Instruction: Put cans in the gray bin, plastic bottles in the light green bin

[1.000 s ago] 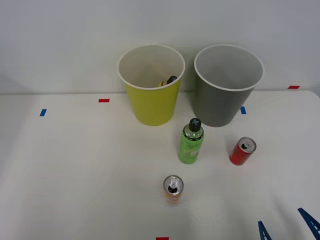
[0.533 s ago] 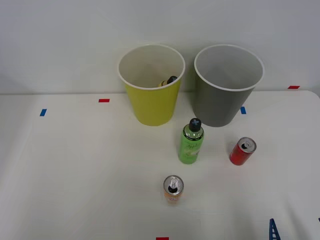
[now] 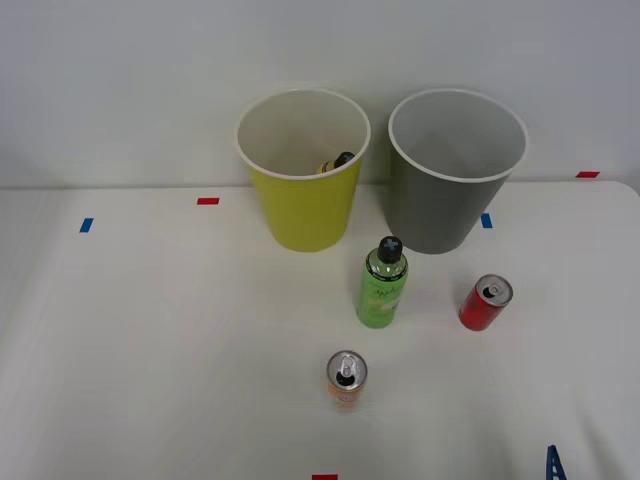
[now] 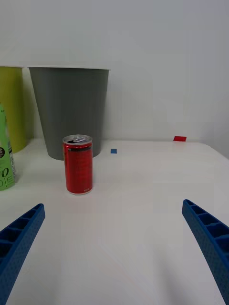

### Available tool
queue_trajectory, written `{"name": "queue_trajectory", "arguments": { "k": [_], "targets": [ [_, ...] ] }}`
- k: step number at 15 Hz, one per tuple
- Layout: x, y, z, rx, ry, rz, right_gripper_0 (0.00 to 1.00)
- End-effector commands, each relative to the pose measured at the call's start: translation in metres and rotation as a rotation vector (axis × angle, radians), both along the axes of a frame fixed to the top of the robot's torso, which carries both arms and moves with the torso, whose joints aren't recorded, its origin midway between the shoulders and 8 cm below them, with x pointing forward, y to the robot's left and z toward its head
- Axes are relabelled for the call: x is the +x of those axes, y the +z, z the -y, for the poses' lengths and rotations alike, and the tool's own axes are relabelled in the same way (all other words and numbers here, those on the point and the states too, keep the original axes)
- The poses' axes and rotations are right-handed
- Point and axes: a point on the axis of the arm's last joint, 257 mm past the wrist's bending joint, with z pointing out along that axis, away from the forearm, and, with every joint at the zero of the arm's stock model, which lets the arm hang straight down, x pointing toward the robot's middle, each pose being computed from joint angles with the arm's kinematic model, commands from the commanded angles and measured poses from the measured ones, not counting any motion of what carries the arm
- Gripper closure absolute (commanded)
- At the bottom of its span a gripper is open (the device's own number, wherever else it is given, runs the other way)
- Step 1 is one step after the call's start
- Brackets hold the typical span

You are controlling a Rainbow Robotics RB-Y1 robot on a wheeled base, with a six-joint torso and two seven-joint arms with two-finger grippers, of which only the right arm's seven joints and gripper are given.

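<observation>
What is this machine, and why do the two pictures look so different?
It's a robot with arms, sorting rubbish on a white table. One picture comes from a camera high up, looking down. The other comes from a camera on the robot's right wrist, low near the table.

The two blue ribbed pieces in the wrist picture are the fingers of its tool, which works like a hand. They are spread open and hold nothing.

On the table stand a red can, an orange can and a green bottle. Behind them are a gray bin for cans and a light green bin for bottles. A dark-capped bottle already lies inside the green one. The tool faces the red can.
</observation>
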Motion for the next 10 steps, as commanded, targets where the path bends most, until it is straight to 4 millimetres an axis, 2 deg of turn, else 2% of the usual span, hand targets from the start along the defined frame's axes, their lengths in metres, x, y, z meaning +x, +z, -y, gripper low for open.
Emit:
{"name": "queue_trajectory", "arguments": {
  "k": [1, 7, 10],
  "targets": [
    [0.004, -0.005, 0.000, -0.001, -0.001, 0.000, 0.00],
    [0.008, -0.003, -0.005, -0.004, 0.010, 0.008, 0.00],
    [0.013, -0.005, -0.015, -0.026, 0.038, 0.003, 0.00]
  ]
}}
